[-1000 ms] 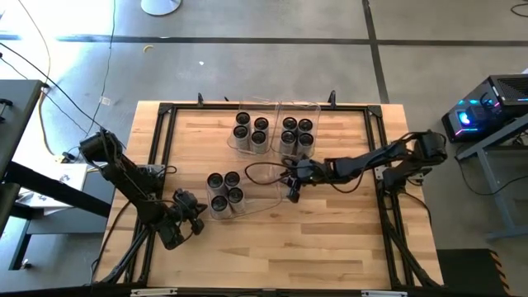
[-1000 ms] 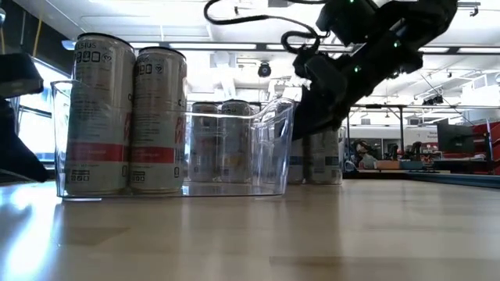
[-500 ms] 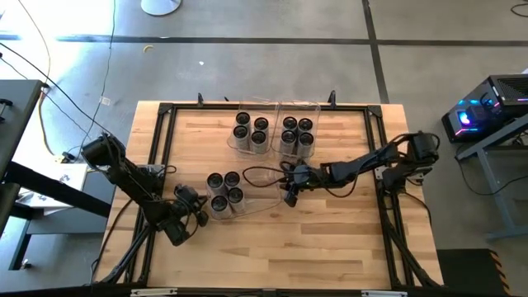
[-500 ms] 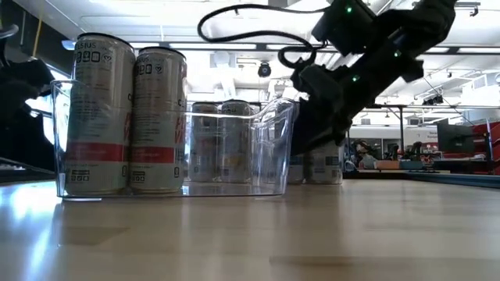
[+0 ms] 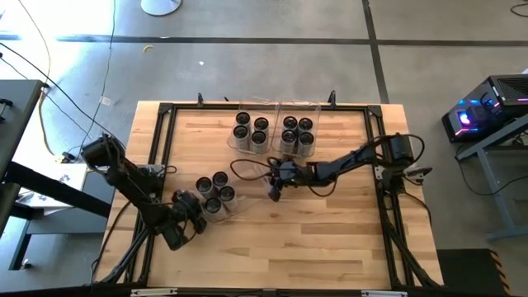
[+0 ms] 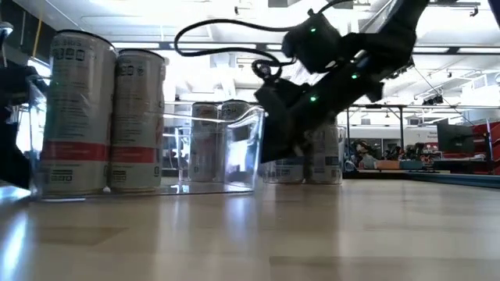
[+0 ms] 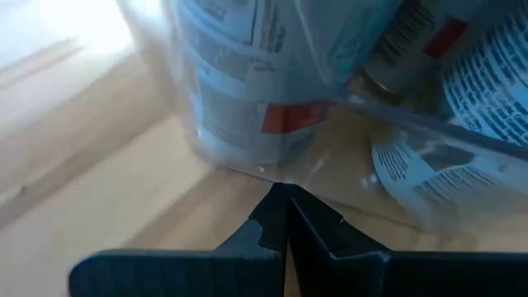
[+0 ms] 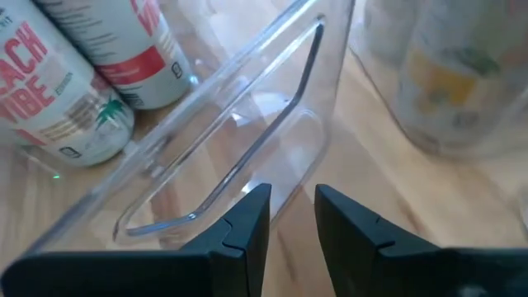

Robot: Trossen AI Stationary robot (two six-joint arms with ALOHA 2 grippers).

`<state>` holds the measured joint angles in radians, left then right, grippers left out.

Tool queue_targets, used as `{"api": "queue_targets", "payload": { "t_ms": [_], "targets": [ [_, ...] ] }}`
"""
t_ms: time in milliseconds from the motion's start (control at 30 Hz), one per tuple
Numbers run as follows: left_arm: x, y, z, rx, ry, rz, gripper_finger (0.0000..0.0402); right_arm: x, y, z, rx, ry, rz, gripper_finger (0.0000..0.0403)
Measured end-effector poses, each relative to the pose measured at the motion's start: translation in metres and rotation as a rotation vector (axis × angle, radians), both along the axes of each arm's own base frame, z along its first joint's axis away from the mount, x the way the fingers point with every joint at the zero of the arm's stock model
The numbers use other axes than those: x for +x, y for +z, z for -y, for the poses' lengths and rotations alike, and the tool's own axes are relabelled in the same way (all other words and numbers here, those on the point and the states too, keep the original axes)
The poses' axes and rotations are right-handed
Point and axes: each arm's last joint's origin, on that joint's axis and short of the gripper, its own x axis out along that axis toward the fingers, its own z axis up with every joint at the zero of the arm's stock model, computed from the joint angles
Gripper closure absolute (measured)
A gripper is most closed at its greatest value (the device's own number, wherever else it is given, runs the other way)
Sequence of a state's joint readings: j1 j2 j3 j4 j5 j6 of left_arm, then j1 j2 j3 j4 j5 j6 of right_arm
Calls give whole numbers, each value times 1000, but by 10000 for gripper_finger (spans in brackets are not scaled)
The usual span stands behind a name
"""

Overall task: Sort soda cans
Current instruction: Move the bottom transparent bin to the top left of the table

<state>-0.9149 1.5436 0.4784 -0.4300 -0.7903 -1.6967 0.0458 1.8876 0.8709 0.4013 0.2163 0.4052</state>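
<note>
A clear bin (image 5: 250,198) on the table's near left holds several soda cans (image 5: 219,178), which stand upright at its left end. My right gripper (image 5: 273,193) is at the bin's right end, low over the table, shut on its end wall (image 8: 272,140). My left gripper (image 5: 196,216) is shut, and its fingertips (image 7: 285,191) stand at the bottom edge of the bin's left end (image 7: 272,169). In the low view the bin (image 6: 226,148) rests flat on the tabletop. My right gripper pinches the bin's right end wall between its two fingers, just below the handle cut-out (image 8: 290,177). It comes from the table's right, slanting down. The bin's bottom stays on the table. My left gripper's shut fingertips stand at the bin's bottom edge; whether they touch it I cannot tell.
Two more clear bins stand side by side at the far middle of the table, each with several cans (image 5: 252,132) (image 5: 297,132). A black frame (image 5: 165,109) runs around the table's edge. Bare wood lies along the near side and right half.
My right gripper has gone toward the table's left edge and down. The bin has slid left along the table with it and turned a little, and its can-filled end now lies closer to my left gripper.
</note>
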Motion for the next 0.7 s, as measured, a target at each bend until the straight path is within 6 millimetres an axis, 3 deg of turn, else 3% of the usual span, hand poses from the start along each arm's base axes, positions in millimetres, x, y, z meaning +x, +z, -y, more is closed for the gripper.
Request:
{"api": "queue_targets", "payload": {
  "t_ms": [400, 700],
  "targets": [
    [-17, 5, 12, -71, 39, -38, 401, 31, 8, 23, -125, 78, 20, 305],
    [-20, 4, 13, -90, 49, -23, 401, 14, 44, 21, -243, 84, -147, 305]
  ]
}}
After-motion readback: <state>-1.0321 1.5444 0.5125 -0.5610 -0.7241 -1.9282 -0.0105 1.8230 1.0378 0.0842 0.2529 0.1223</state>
